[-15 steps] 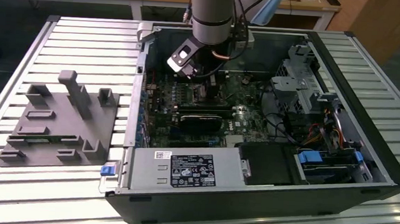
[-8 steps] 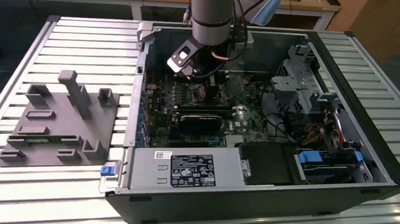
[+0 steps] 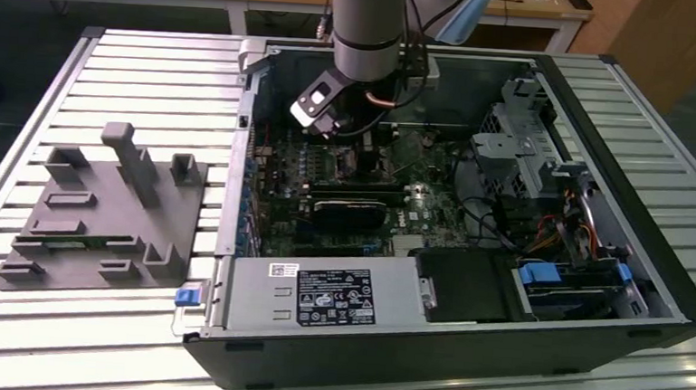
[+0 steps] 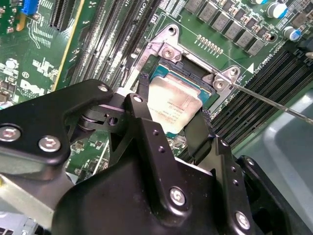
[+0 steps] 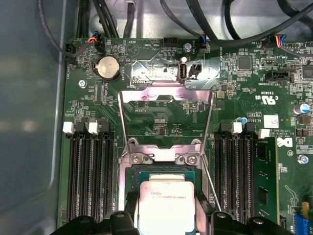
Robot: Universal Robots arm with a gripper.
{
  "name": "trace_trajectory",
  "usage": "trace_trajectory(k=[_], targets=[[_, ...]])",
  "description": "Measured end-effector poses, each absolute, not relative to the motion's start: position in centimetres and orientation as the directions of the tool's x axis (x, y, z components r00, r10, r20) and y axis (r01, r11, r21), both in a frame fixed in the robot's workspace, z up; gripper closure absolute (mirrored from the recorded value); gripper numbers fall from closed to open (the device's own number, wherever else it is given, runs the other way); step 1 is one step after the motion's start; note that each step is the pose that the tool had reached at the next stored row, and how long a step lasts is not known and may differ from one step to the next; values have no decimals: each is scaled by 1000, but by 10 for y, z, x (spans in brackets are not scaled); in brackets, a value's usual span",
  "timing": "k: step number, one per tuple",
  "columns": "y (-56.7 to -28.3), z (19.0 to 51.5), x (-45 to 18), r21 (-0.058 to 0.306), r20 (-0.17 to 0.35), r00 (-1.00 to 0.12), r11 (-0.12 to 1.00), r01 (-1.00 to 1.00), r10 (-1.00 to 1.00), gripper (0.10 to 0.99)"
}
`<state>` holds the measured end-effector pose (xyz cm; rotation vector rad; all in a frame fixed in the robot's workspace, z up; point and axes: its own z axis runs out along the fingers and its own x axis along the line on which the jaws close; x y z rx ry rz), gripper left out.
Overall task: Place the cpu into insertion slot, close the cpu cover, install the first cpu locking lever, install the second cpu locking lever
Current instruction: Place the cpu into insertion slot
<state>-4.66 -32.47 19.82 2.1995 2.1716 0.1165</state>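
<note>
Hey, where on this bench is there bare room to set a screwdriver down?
Bare table slats lie beyond the grey fixture, and more on the exterior view's right of the computer case. Inside it is crowded: the gripper holds the cpu at the insertion slot.

I have the fixture block (image 3: 105, 212) at the exterior view's left, the computer case (image 3: 435, 354) beside it — inside, the cpu (image 5: 166, 205) over the insertion slot (image 5: 166, 175).

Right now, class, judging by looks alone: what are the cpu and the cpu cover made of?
The cpu: dull grey metal top, likely; matte, softly reflecting. The cpu cover: thin sheet metal, probably steel; bright, mirror-like glare.
</note>
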Motion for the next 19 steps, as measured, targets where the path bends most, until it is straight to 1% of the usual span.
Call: trace_trajectory(k=[19], targets=[[-324, 193, -47, 87, 19, 20, -22, 996, 1000, 545]])
